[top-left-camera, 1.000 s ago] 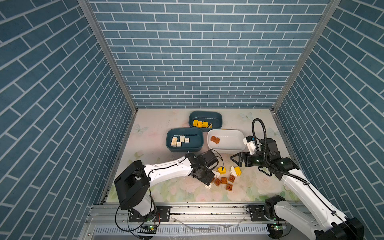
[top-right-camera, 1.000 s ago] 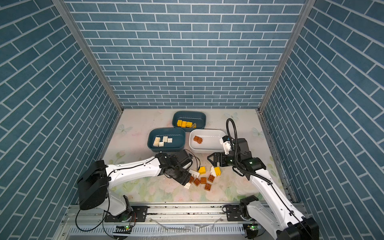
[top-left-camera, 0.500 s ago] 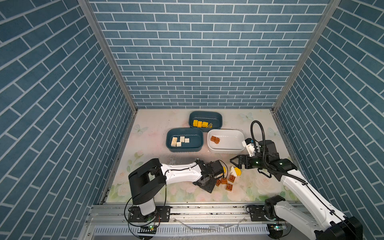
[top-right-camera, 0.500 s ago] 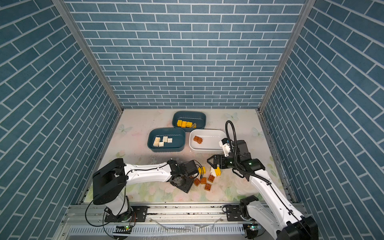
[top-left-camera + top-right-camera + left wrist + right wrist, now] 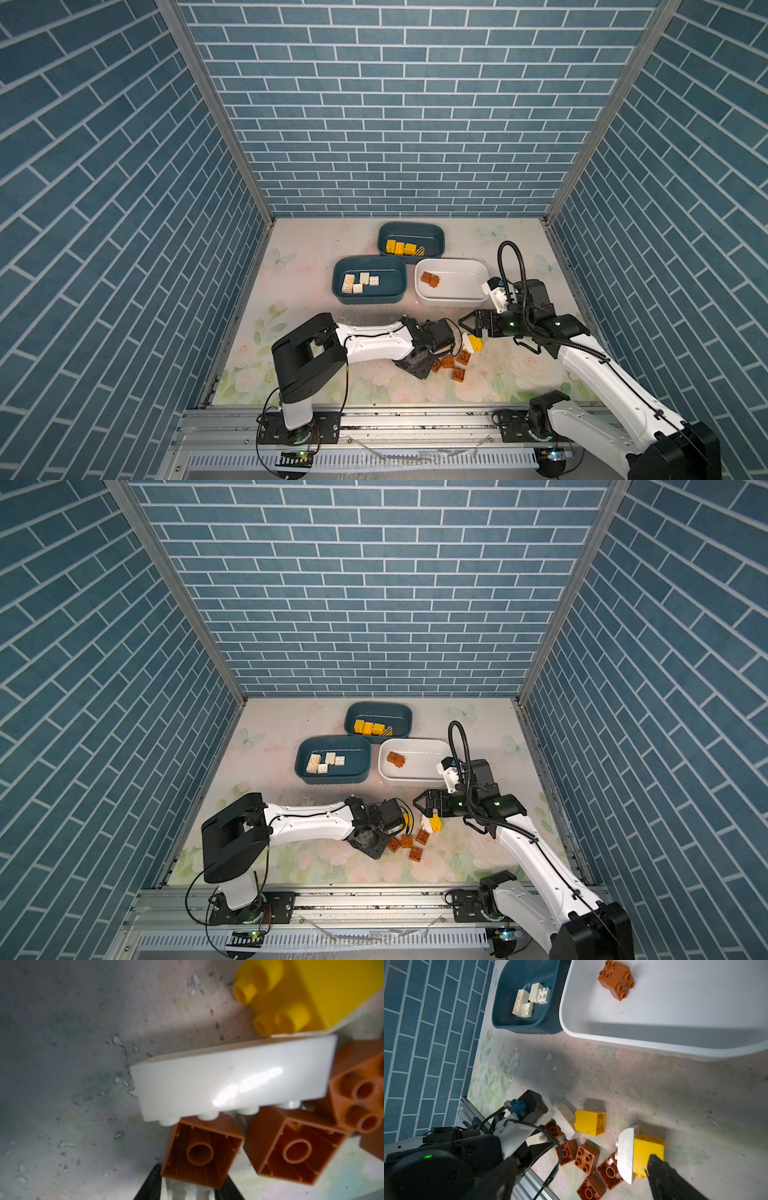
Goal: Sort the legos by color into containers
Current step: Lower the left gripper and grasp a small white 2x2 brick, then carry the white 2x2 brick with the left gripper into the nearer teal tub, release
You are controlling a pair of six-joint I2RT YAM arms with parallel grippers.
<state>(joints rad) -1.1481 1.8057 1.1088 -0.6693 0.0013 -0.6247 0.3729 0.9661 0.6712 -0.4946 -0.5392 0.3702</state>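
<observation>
Your left claw (image 5: pixel 192 1175) is closing on a white lego (image 5: pixel 202 1151) among the loose legos (image 5: pixel 457 374) at the near middle of the bench (image 5: pixel 311 286). Your right claw (image 5: pixel 465 327) hangs wide open just above a yellow lego (image 5: pixel 475 345) at their right edge. The containers (image 5: pixel 451 300) stand farther back.

A robotics lab test cell. Two white arms (image 5: pixel 374 347) (image 5: pixel 598 374) are bolted to an aluminium rail (image 5: pixel 415 424). Beyond the rail, brick-printed panels (image 5: pixel 395 104) wall a floral tabletop (image 5: pixel 307 253).
</observation>
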